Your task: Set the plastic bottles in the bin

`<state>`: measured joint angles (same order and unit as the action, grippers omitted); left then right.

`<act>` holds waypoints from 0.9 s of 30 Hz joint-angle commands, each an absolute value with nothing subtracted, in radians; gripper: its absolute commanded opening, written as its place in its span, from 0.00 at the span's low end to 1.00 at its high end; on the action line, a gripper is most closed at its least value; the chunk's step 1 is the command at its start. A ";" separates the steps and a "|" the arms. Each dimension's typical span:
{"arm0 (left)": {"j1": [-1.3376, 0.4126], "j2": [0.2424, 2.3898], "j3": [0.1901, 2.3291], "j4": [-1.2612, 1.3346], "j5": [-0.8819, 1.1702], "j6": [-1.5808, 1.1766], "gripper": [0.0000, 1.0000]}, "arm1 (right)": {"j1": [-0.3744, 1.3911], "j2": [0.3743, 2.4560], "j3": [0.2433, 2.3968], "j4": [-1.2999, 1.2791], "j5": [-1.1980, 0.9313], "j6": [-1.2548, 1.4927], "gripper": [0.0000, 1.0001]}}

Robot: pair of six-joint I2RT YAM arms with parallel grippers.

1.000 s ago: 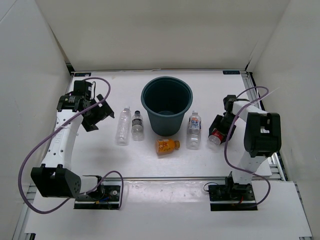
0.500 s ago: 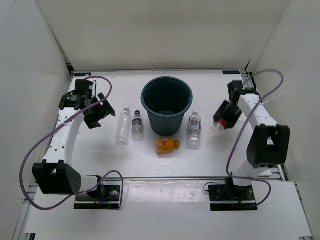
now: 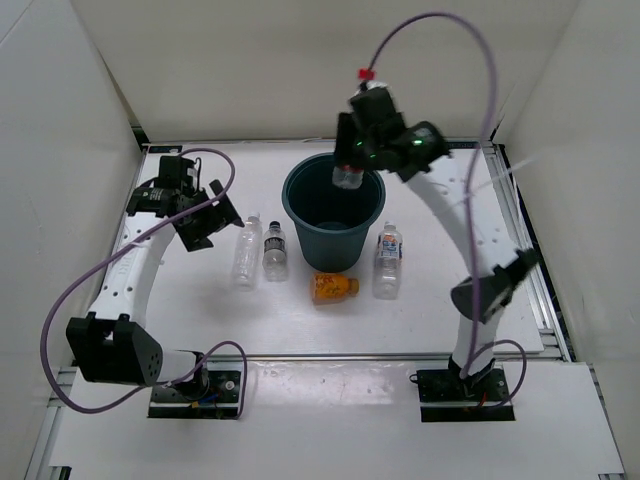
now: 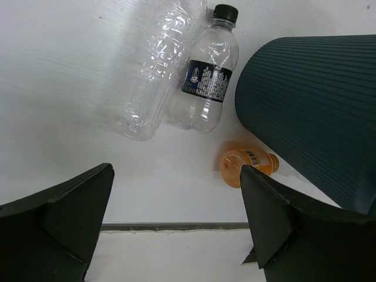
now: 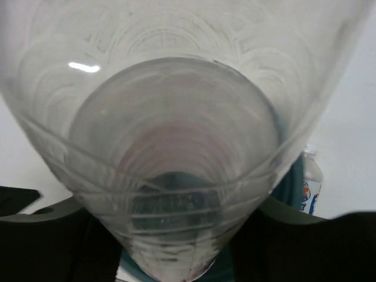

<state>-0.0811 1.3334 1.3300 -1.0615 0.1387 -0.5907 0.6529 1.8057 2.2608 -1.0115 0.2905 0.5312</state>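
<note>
Trouble in the top view is aim: the right gripper (image 3: 358, 150), clamped on a clear bottle (image 3: 347, 177), holds it over the bin (image 3: 335, 245) near the far rim. Released there, it may clip the rim and bounce out. Left wrist: the left gripper (image 4: 176, 176) gapes empty near the dark-label bottle (image 4: 205, 76). Right wrist: the bottle fills the frame, hiding the drop.

We see a clear bottle (image 5: 176, 147) held between our dark fingers (image 5: 329, 247), filling almost everything. A second bottle (image 5: 311, 182) peeks out to the hand's right.
</note>
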 commanded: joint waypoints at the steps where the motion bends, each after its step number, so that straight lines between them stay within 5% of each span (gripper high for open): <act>1: -0.094 1.373 1.310 -1.000 0.167 -0.562 1.00 | 0.698 1.894 2.263 -1.074 0.422 0.449 0.64; 2: -0.106 1.373 1.310 -0.980 0.137 -0.548 1.00 | 0.698 1.894 2.223 -1.074 0.413 0.463 0.99; 7: -0.132 1.341 1.270 -0.829 0.066 -0.563 1.00 | 0.655 1.795 2.218 -1.115 0.298 0.551 0.99; 15: -0.164 1.502 1.261 -0.713 0.291 -0.407 1.00 | 0.655 1.623 2.175 -1.149 0.215 0.499 0.99; 27: -0.173 1.764 1.261 -0.746 0.107 -0.396 1.00 | 0.667 1.545 2.108 -1.215 0.164 0.477 0.99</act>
<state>-0.1642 1.7668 1.2514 -0.7441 0.1486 -0.4091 0.6640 1.5528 2.1098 -1.1923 0.1871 0.5106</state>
